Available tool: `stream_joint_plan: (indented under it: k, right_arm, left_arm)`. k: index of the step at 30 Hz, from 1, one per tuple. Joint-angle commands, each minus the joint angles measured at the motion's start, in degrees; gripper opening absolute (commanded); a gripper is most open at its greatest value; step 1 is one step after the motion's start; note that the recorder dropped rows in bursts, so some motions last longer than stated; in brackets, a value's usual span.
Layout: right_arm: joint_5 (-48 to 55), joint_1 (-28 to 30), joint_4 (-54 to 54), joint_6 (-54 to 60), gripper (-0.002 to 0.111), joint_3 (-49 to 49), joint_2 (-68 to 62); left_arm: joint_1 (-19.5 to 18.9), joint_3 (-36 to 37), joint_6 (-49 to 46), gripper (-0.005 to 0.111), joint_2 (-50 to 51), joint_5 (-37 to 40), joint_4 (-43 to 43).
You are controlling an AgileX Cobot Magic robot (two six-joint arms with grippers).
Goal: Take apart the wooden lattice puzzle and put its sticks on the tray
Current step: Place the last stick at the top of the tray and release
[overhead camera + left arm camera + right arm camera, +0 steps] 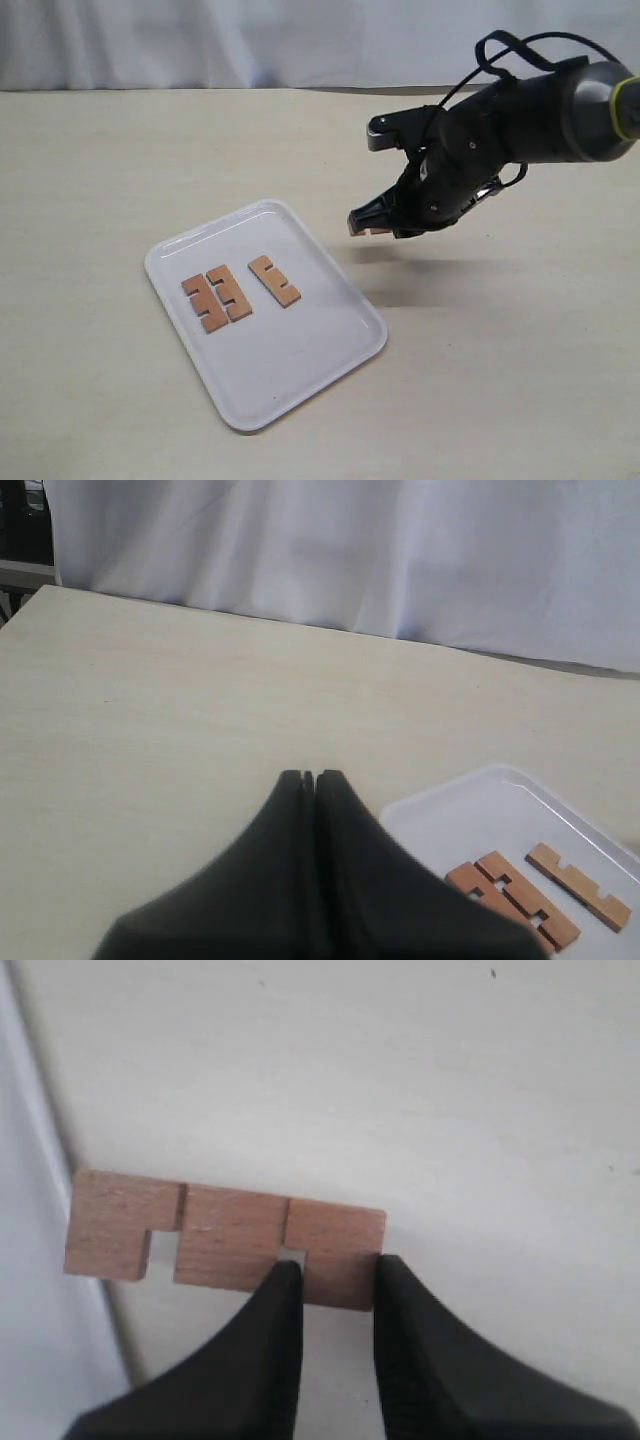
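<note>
The white tray (300, 360) lies left of centre and holds three reddish-brown notched sticks: two side by side (216, 297) and one apart (274, 280). The same tray (470, 810) and sticks (515, 898) show in the left wrist view. A fourth stick (220, 1237) hangs in the air just off the tray's right edge, with my right gripper (372, 227) shut on one end of it; the fingers (275, 1330) pinch the end block beside a notch. My left gripper (308, 777) is shut with nothing in it, and is out of the exterior view. No assembled lattice puzzle is in view.
The pale wooden table (100, 150) runs back to a white curtain (250, 40). The right arm's shadow (420, 290) falls on the table right of the tray.
</note>
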State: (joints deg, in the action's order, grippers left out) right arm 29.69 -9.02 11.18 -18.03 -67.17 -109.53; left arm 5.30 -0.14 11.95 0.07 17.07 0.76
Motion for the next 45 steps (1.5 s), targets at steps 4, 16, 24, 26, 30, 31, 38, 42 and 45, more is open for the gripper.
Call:
stream_joint_plan:
  k: [4, 16, 24, 26, 30, 31, 38, 42, 45]
  right_arm:
    - [-5.1, -8.5, 0.4, 0.9, 0.004, 0.0, 3.1]
    - [-22.6, -16.9, 0.2, -3.3, 0.004, -0.1, -3.2]
    - [-29.7, -14.9, 0.2, -8.7, 0.004, -0.1, -8.0]
    - [-31.1, -14.8, 0.2, -8.7, 0.004, -0.1, -9.2]
    - [-32.8, -14.5, 0.2, -8.7, 0.005, -0.1, -10.7]
    - [-32.8, -14.4, 0.2, -8.7, 0.006, -0.1, -11.0]
    - [-32.8, -14.2, 0.2, -8.6, 0.050, -0.1, -11.0]
    - [-32.7, -14.2, 0.7, -8.5, 0.074, -0.1, -10.3]
    - [-31.1, -14.2, 1.6, -8.5, 0.079, -0.1, -8.3]
  left_arm:
    - [0.1, 0.1, 0.3, 0.000, -0.1, -0.7, 0.1]
    - [0.1, 0.1, 0.3, 0.000, -0.1, -0.7, 0.1]
    - [0.1, 0.1, 0.3, 0.000, -0.1, -0.7, 0.1]
    - [0.1, 0.1, 0.3, 0.000, -0.1, -0.7, 0.1]
    - [0.1, 0.1, 0.3, 0.000, -0.1, -0.7, 0.1]
    - [0.1, 0.1, 0.3, 0.000, -0.1, -0.7, 0.1]
    - [0.1, 0.1, 0.3, 0.000, -0.1, -0.7, 0.1]
    - [0.1, 0.1, 0.3, 0.000, -0.1, -0.7, 0.1]
    - [0.1, 0.1, 0.3, 0.000, -0.1, -0.7, 0.1]
